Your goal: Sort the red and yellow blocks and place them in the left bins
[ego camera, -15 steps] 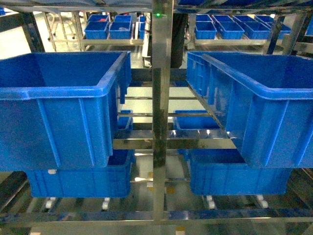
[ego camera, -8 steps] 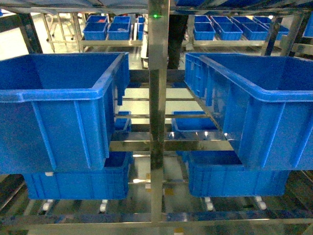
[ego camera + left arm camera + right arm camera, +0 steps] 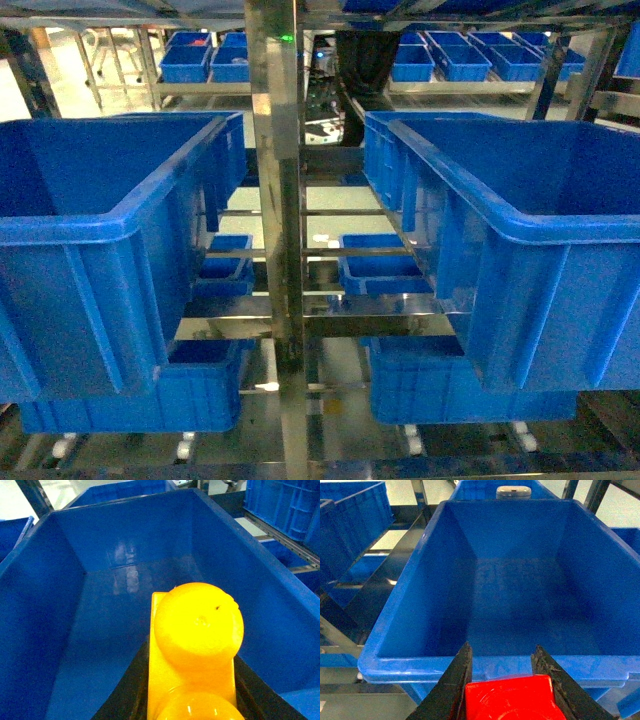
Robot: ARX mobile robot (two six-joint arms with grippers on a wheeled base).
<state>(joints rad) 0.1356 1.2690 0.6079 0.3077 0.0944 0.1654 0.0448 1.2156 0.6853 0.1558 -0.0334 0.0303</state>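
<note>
The left gripper [image 3: 192, 700] is holding the yellow two-stud brick [image 3: 192, 650], its dark jaws closed against the brick's two long sides at the bottom of the left wrist view. The brick is sitting above the inside of a large blue bin [image 3: 60, 605], studs facing the camera, with the bin's bare floor showing beyond it.

The right gripper [image 3: 505, 690] is gripping the red block [image 3: 510, 700], its two black jaws pressing on either side of it. The red block is hanging just outside the near rim of another large blue bin [image 3: 420, 665], not over the inside.

In the head view neither gripper nor block is showing. A steel rack post [image 3: 275, 250] is standing between the upper left bin [image 3: 100, 290] and the upper right bin [image 3: 540, 290], both resting on shelf rails. Lower blue bins [image 3: 450, 385] are sitting beneath them, and rows of small blue bins [image 3: 450, 60] are lining a shelf in the background.
</note>
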